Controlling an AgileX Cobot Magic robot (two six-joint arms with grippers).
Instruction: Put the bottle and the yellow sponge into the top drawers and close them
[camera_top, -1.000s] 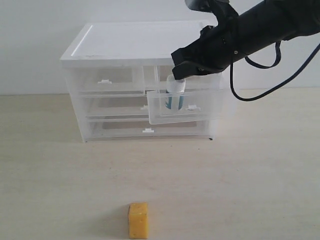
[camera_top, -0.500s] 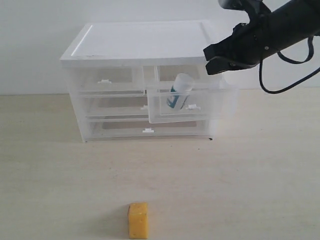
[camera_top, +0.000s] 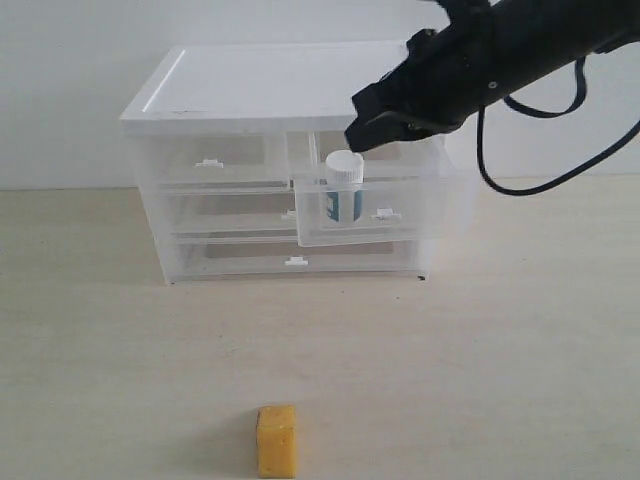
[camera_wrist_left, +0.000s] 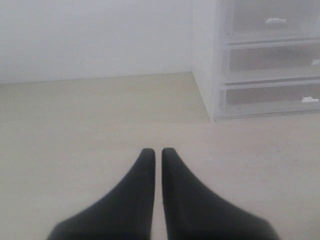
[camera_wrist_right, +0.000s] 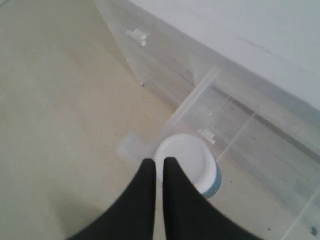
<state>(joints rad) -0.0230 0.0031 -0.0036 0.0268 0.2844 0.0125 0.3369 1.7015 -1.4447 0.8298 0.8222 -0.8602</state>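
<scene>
The bottle (camera_top: 344, 192) stands upright inside the pulled-out top right drawer (camera_top: 420, 205), its white cap (camera_wrist_right: 187, 157) above the drawer's rim. My right gripper (camera_top: 360, 133) hangs just above the cap, shut and holding nothing; in the right wrist view its fingertips (camera_wrist_right: 159, 161) sit beside the cap's edge. The top left drawer (camera_top: 215, 163) is closed. Near the table's front edge lies the yellow sponge (camera_top: 277, 440), on its own. My left gripper (camera_wrist_left: 157, 150) is shut and empty, well above bare table, and does not appear in the exterior view.
The translucent white drawer cabinet (camera_top: 280, 90) stands at the back against the wall, its two full-width lower drawers (camera_top: 290, 255) closed. From the left wrist view the cabinet's corner (camera_wrist_left: 212, 100) is ahead and to one side. A black cable (camera_top: 500, 170) loops below the right arm.
The right gripper moved off the bottle and pulled up and right, leaving it leaning in the drawer. Now the gripper is back over it, shut, and the bottle stands upright.
</scene>
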